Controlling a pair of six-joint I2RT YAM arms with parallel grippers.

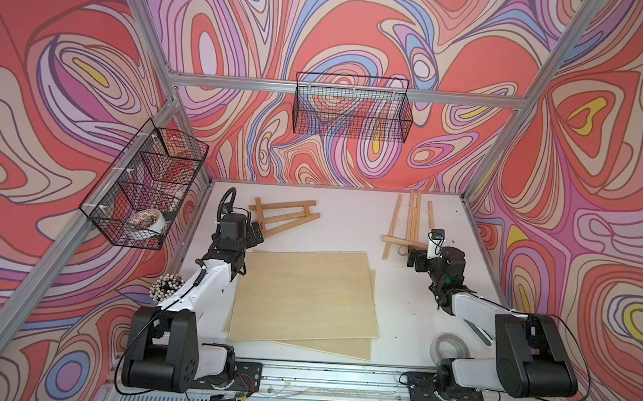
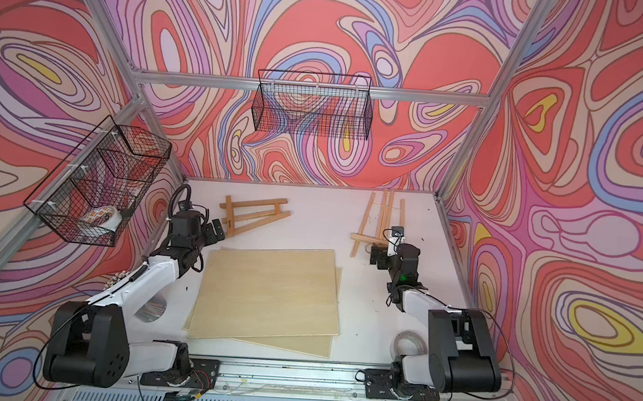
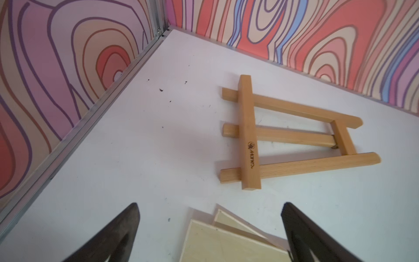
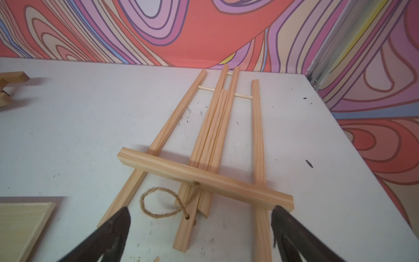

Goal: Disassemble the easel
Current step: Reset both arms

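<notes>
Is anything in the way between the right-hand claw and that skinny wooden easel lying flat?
Nothing visible. The open right gripper sits right at the thin easel's lower end. Only the easel's own twine loop lies on the table there, among its legs.

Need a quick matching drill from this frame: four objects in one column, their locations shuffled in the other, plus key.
Things:
1. stocky easel
2. slim easel with twine
3. plywood boards
4. patterned tape roll

Places:
A. in the wire basket on the side wall
B. stacked, one skewed on the other, mid white table
C. lying flat just ahead of the open right pincer
D. lying flat just ahead of the open left pincer

Pairs: 1-D, 2-C, 3-B, 4-A
</notes>
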